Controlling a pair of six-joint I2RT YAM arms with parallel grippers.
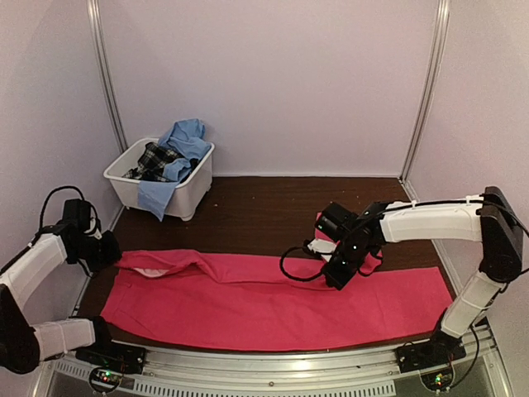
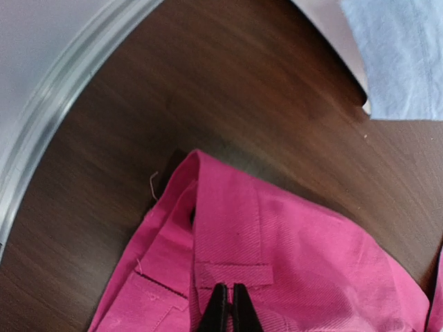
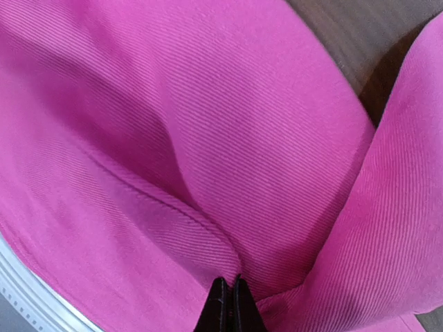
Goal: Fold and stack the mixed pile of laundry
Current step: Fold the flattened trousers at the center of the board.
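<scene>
Across the near half of the surface (image 1: 264,207), 8 to 4 o'clock: pink-red cloth (image 1: 273,302), spread long and mostly flat, with its far edge rolled into a ridge. Twill weave, stitched seams, a small sewn tab at the 9 o'clock end. My left jaws are pinching that end. My right jaws are pinching a raised fold near 3 o'clock. Light blue shirt (image 1: 188,136) and plaid garment (image 1: 155,157) sit bunched in the white tub (image 1: 186,194) at 10 o'clock, with blue fabric hanging over the rim.
</scene>
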